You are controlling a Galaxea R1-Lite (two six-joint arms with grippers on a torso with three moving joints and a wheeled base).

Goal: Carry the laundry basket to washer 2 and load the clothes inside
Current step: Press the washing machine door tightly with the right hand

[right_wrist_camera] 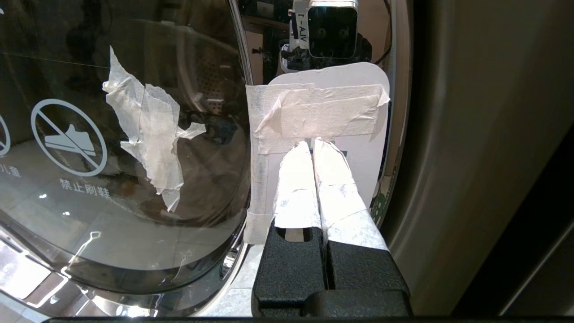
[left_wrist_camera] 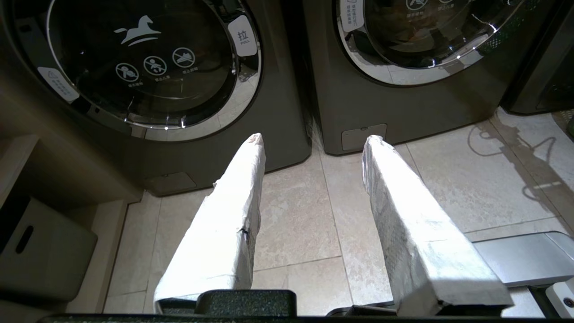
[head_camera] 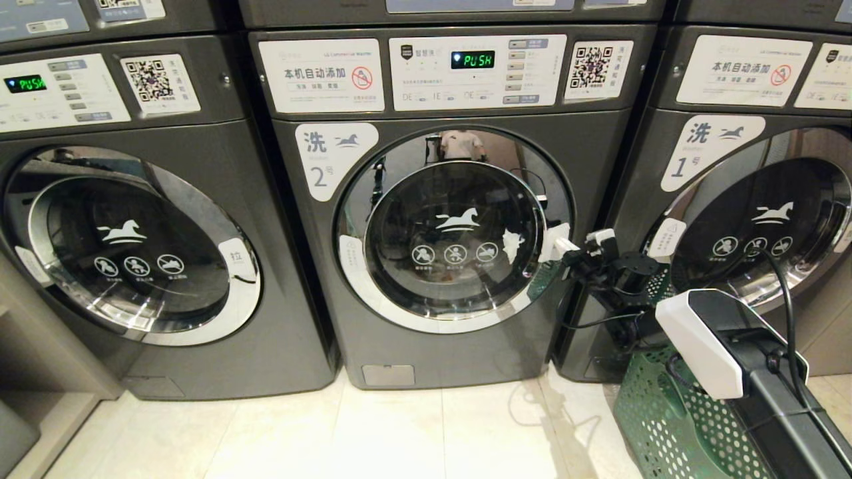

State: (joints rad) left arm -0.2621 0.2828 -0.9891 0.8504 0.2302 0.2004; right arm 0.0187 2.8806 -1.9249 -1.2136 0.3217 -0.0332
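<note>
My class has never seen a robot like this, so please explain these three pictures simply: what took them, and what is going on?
A two-armed robot on wheels stands before a row of grey washers. The wide picture comes from its head; the other two from cameras on its wrists.

In the head view, washer 2 is in the middle, door closed. The green laundry basket stands on the tiled floor at lower right. No clothes are visible.

The right gripper has its taped white fingers shut, tips at the taped white tab on the door's rim, holding nothing. The left gripper is open and empty above the floor, facing the washers.
</note>
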